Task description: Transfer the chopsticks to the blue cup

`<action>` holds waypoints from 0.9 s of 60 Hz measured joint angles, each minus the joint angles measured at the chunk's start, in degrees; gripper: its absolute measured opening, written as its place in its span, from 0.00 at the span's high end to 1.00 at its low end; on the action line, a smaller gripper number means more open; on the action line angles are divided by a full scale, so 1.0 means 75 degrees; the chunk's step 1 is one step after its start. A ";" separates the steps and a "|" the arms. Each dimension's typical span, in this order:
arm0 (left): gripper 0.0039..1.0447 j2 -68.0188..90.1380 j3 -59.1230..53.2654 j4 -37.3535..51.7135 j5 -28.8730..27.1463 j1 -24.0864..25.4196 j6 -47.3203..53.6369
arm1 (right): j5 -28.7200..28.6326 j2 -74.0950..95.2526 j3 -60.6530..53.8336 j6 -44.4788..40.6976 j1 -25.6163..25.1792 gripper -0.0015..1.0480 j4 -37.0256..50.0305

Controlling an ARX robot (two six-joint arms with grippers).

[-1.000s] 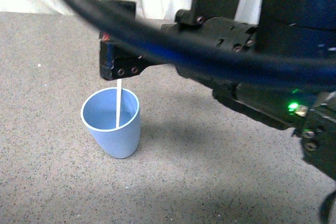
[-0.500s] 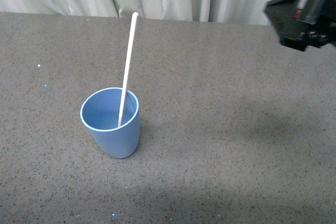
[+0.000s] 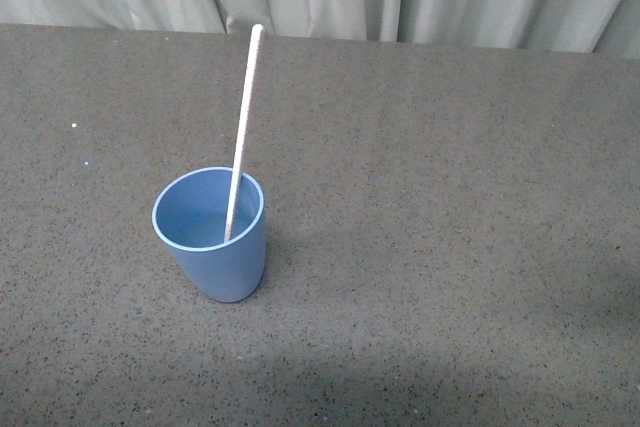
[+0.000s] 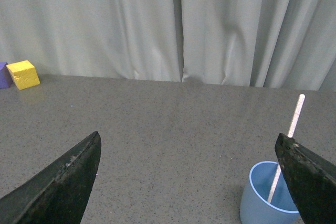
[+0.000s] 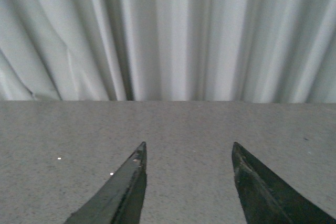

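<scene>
chopstick (image 3: 243, 127) standing tilted in blue cup (image 3: 225, 267), left fingers (image 4: 63, 182) wide apart, right fingers (image 5: 126, 190) apart, both empty

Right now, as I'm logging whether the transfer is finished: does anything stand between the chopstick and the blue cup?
Nothing visible does. The chopstick already stands inside the blue cup, leaning against its rim.

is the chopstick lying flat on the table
No, the chopstick stands tilted inside the blue cup, its upper end sticking out well above the rim.
</scene>
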 joint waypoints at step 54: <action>0.06 0.0000 0.0000 0.0000 0.0000 0.0000 0.0003 | -0.0032 -0.5193 -0.0787 -0.0187 -0.0181 0.99 -0.4266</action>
